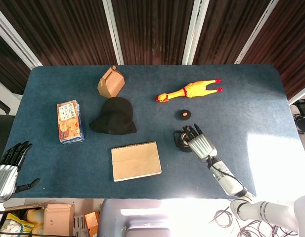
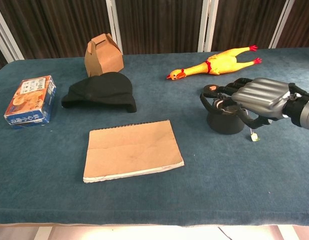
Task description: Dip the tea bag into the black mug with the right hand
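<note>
My table (image 1: 251, 94) wears blue cloth. Dark wood panels (image 1: 152, 29) with pale strips stand behind. Glare, perhaps sunlight, whitens the near edge.

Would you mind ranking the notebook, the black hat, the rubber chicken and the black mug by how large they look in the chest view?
1. Notebook, clearly largest, though nearest the camera.
2. Black hat and rubber chicken: the hat looks larger; the chicken is longer but thinner and lies further back.
3. Black mug, smallest, partly covered by the right hand.
</note>
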`<state>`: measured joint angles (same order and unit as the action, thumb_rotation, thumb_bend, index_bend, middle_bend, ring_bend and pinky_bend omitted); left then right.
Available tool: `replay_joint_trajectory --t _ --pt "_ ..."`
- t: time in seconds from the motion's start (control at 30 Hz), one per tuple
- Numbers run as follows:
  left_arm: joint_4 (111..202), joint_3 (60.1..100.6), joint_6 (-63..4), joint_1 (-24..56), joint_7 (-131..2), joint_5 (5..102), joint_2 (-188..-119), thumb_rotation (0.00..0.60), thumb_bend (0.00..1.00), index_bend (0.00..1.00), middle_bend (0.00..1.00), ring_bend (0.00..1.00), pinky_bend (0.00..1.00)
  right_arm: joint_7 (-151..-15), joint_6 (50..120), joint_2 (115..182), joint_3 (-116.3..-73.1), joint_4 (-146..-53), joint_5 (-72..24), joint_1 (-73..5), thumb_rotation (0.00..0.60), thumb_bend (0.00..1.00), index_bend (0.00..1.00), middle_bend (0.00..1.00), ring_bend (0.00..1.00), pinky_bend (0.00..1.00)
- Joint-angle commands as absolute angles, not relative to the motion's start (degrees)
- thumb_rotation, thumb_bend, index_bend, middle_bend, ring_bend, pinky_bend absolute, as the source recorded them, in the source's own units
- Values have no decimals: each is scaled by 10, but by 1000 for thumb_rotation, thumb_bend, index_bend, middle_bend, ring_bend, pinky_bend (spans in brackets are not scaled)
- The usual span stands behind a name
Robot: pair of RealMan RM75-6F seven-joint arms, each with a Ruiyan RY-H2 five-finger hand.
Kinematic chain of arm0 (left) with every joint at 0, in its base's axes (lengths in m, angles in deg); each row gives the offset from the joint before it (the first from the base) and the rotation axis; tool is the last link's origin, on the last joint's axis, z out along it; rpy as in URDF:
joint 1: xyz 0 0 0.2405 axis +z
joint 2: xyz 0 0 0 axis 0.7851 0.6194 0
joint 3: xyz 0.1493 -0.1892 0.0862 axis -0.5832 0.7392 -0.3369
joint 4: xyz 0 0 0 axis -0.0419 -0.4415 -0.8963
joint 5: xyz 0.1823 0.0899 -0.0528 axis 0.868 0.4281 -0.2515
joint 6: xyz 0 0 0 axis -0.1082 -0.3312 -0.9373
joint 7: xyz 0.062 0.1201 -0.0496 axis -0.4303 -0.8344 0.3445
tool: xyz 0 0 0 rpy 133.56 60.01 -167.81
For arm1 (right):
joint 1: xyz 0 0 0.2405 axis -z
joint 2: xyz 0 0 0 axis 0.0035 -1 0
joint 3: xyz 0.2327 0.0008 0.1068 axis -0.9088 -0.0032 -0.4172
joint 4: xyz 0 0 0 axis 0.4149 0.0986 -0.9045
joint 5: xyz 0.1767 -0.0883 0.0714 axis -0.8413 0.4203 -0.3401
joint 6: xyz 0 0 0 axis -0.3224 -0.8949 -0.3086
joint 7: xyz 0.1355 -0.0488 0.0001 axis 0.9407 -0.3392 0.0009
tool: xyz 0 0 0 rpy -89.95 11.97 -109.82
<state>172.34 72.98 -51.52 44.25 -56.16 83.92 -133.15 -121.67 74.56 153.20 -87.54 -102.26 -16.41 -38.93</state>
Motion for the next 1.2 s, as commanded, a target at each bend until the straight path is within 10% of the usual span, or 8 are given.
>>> replay_joint_trajectory --t 0.03,0.43,0.7,1.2 --pt "1724 729 -516 443 -562 840 -1332 600 62 0 40 0 108 -1208 759 1525 -874 -1029 -153 -384 600 725 354 0 0 0" --pt "1726 728 -520 444 -567 844 -1333 600 62 0 40 0 108 -1172 840 1450 -867 -1106 -100 -344 600 715 316 0 0 0" --pt "1726 728 -530 448 -566 848 -1333 600 62 0 40 0 108 -1074 1013 1352 -812 -1191 10 -233 600 409 189 0 0 0" --pt "1726 719 -524 442 -588 871 -1345 600 43 0 40 0 108 -945 1216 1324 -778 -1145 66 -55 600 342 3 0 0 0"
